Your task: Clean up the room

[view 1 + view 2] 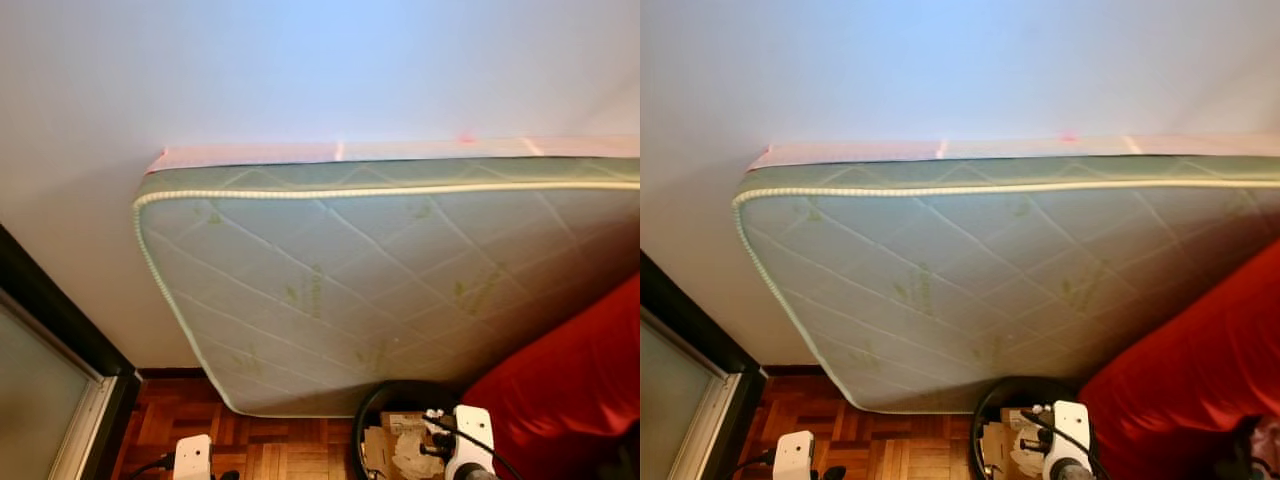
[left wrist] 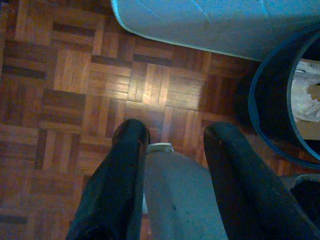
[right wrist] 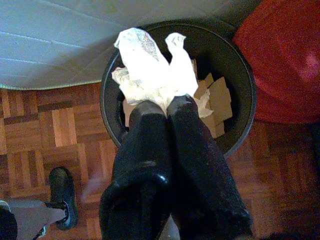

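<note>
My right gripper (image 3: 165,102) is shut on a crumpled white paper (image 3: 152,65) and holds it right over a round black bin (image 3: 242,80). The bin holds cardboard pieces (image 3: 217,97) and more white paper. In the eye views the bin (image 1: 366,410) stands on the parquet at the foot of a mattress, with my right wrist (image 1: 470,435) over its right rim. My left gripper (image 2: 175,137) hangs open above the floor, left of the bin (image 2: 267,107). A grey rounded shape (image 2: 175,195) shows between its fingers; I cannot tell whether they touch it.
A pale green quilted mattress (image 1: 400,270) leans on the white wall behind the bin. A red cushioned mass (image 1: 570,390) crowds the bin's right side. A dark-framed door (image 1: 60,390) stands at left. A black finger of my left gripper hangs over the open parquet (image 2: 90,80).
</note>
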Controlling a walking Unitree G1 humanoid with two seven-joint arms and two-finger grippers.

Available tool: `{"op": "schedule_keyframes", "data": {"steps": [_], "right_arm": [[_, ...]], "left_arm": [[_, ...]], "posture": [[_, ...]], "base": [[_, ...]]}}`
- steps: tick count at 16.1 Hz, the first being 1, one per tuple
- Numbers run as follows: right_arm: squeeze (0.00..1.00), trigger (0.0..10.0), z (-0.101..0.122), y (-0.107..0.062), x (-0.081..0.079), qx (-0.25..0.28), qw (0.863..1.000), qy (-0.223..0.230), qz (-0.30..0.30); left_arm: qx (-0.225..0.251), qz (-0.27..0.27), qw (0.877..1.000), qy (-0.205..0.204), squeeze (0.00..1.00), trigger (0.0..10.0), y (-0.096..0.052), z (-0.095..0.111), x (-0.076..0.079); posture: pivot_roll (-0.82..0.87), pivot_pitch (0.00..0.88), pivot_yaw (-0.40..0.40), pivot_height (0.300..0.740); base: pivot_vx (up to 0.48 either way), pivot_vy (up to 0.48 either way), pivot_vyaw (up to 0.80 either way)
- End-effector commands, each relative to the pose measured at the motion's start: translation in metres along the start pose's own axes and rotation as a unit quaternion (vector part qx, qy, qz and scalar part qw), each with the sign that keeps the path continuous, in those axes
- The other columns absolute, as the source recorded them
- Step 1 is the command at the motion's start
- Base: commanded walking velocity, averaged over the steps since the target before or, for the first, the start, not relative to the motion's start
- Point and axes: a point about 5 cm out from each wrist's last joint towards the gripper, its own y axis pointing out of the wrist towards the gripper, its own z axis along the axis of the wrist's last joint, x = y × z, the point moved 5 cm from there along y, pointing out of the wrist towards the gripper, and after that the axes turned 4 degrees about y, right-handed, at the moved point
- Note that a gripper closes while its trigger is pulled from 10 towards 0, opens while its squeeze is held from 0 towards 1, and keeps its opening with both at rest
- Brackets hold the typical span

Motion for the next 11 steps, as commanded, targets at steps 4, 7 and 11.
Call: {"op": "schedule_keyframes", "data": {"steps": [4, 7, 11], "right_arm": [[0.0, 10.0, 0.006, 0.0, 0.008, 0.017, 0.999, 0.037, -0.021], [0.0, 10.0, 0.038, 0.004, 0.009, 0.069, 0.995, 0.062, -0.023], [0.0, 10.0, 0.078, 0.007, 0.0, 0.122, 0.99, 0.064, -0.001]], "left_arm": [[-0.002, 0.001, 1.0, 0.007, 0.0, 10.0, -0.001, -0.003, -0.002], [0.026, 0.006, 1.0, 0.0, 0.0, 10.0, -0.001, 0.005, -0.003], [0.073, 0.015, 0.997, -0.014, 0.0, 10.0, -0.003, 0.016, -0.006]], "posture": [[0.01, 0.084, -0.001, 0.74], [0.02, 0.091, 0.002, 0.74], [0.02, 0.094, 0.002, 0.74]], "base": [[0.0, 0.0, 0.0], [0.0, 0.0, 0.0], [0.0, 0.0, 0.0]]}}
